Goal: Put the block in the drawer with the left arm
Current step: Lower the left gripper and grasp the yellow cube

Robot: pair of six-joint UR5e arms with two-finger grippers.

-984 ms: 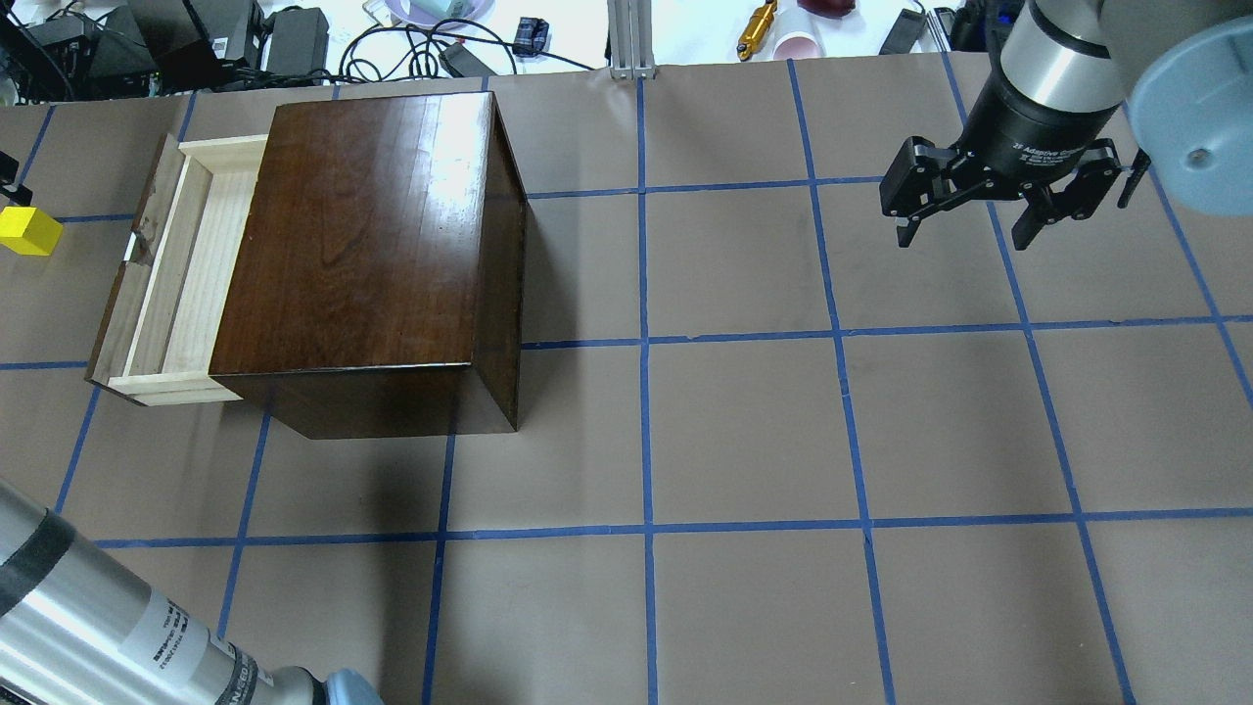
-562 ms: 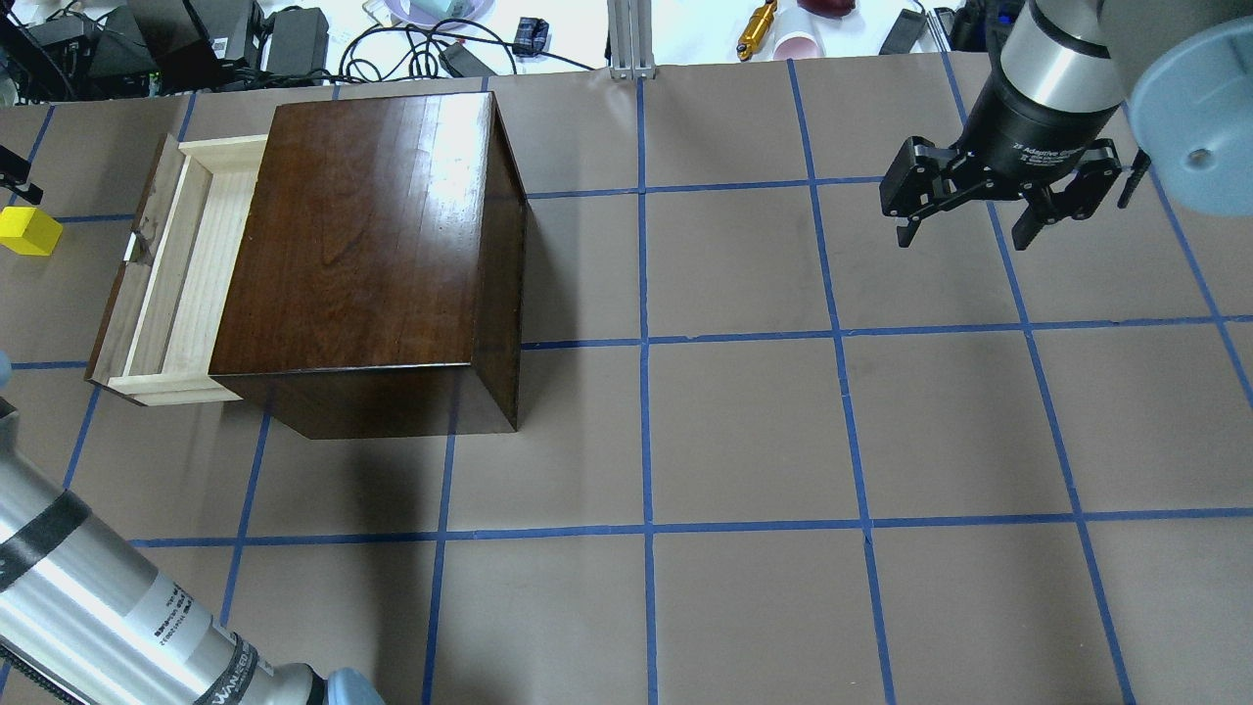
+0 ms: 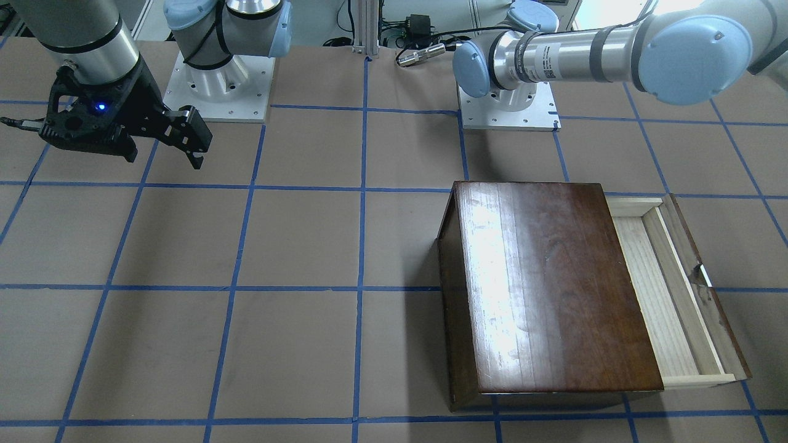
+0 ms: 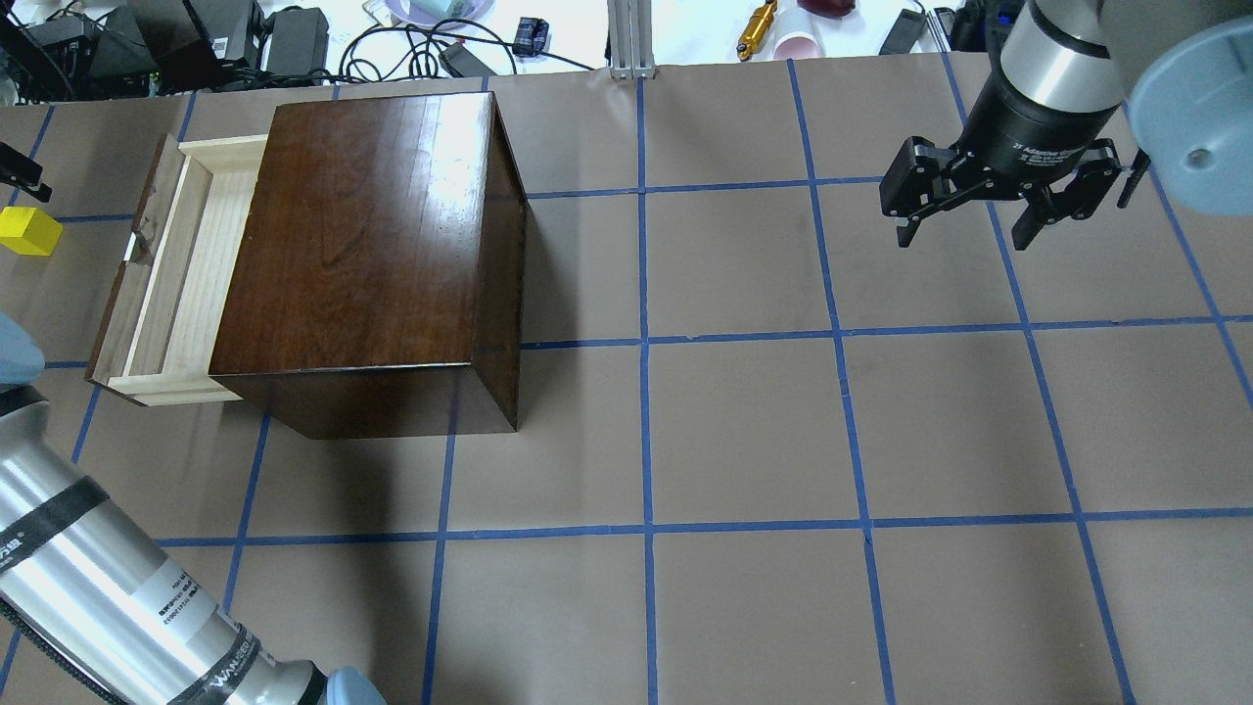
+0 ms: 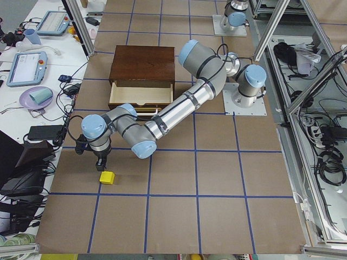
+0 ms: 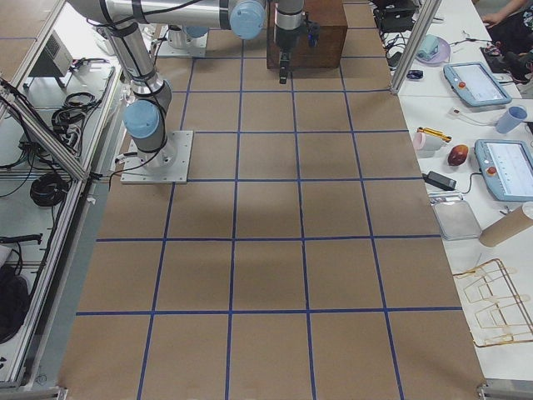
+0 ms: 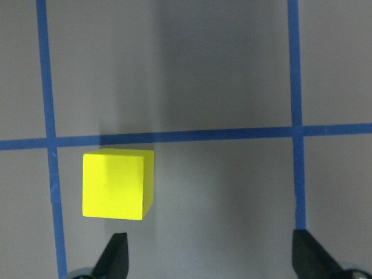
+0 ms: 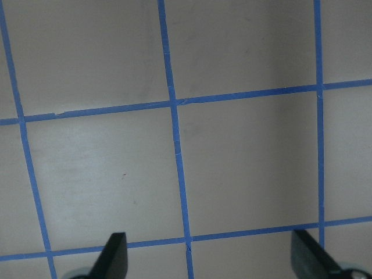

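Observation:
The small yellow block lies on the brown table at the far left edge, left of the open drawer of the dark-brown box. In the left wrist view the block sits ahead of the left finger. The left gripper hovers over it, open and empty. In the exterior left view the gripper hangs just above the block. The right gripper is open and empty at the far right, also seen in its wrist view over bare table.
The left arm's forearm crosses the lower left corner of the overhead view. Cables, tablets and small items lie on the white bench beyond the table's far edge. Blue tape lines grid the table.
The left forearm has swung further up into the overhead view. The black tip of the left gripper at the left edge has come down toward the block. The block and right arm have not moved.

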